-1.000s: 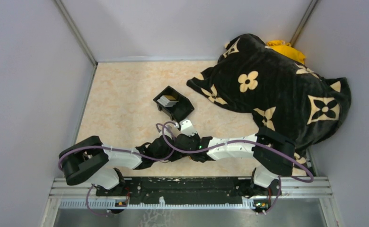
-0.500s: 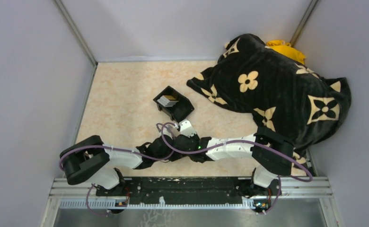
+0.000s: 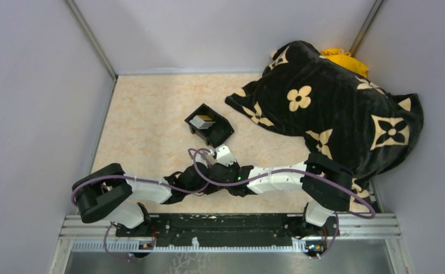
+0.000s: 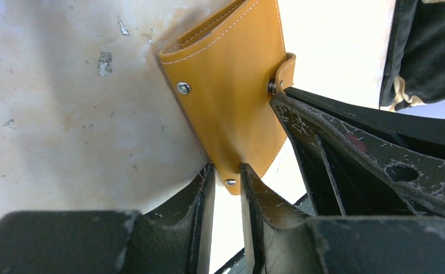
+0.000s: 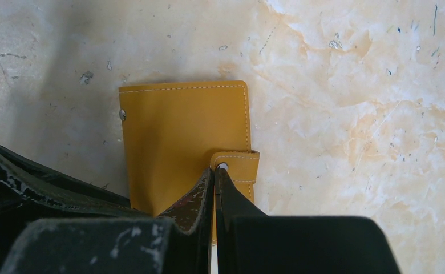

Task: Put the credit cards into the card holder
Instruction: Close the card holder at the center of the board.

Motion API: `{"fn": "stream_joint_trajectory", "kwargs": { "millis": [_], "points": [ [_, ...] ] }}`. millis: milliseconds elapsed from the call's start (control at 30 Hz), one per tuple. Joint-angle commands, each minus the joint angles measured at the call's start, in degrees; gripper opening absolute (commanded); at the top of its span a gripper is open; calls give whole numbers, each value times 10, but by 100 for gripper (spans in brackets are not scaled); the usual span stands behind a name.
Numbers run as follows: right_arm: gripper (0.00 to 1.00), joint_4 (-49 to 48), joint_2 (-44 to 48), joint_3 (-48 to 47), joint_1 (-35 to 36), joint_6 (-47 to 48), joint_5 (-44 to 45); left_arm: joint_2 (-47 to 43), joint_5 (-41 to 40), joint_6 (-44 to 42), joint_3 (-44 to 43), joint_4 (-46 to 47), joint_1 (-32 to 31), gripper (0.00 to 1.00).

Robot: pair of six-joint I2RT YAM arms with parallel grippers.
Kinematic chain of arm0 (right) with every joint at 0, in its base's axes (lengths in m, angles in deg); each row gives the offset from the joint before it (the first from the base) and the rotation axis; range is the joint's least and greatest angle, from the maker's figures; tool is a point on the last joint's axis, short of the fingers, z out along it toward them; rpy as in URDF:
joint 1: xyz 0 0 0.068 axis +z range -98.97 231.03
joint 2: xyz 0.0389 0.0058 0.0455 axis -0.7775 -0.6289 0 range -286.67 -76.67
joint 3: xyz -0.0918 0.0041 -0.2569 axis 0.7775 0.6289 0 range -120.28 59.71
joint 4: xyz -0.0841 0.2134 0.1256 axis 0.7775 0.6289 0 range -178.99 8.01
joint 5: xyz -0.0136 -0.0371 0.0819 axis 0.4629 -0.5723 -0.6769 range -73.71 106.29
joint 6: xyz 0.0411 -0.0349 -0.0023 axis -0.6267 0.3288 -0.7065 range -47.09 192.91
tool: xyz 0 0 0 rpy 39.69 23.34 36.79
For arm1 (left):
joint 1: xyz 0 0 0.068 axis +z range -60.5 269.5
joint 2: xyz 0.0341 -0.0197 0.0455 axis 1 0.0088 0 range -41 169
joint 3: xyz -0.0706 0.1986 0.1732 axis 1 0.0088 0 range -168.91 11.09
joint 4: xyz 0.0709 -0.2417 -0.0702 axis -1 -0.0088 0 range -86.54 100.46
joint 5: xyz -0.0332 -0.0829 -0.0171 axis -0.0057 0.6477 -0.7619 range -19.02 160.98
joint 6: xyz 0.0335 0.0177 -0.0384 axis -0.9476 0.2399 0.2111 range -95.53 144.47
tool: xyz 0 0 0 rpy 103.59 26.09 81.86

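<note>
While the holder (image 5: pixel 183 142) lies closed on the desk (image 5: pixel 351 114), left gripper (image 4: pixel 227 182) clamping its corner, right gripper (image 5: pixel 214 177) shut at the tab (image 5: pixel 240 165), a pull may slip off the tab or drag the holder free.

Closed card holder (image 5: pixel 180 137); credit cards (image 3: pixel 203 121) apart

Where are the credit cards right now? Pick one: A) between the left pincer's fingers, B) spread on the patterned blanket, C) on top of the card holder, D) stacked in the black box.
D: the top view shows the pale credit cards stacked inside the black box, and the folded card holder has nothing on it.
</note>
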Motion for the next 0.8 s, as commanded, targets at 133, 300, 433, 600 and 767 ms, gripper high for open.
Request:
{"fn": "stream_joint_trajectory", "kwargs": {
  "millis": [133, 300, 433, 600, 767],
  "points": [
    [0, -30, -13, -26, -8, -3, -22, 20, -17, -10, 11, -17, 3, 30],
    [0, -41, -32, -22, -21, -1, -43, 24, -17, -7, 18, -14, 3, 30],
    [0, -50, -30, -17, -38, -1, -75, 31, -17, -8, 19, -18, 3, 30],
    [0, -63, -23, -6, -75, 3, -124, 36, -17, -9, 23, -28, 3, 30],
    [0, -89, 0, 13, -138, 3, -204, 39, -13, -19, 20, -51, 3, 30]
  ]
}}
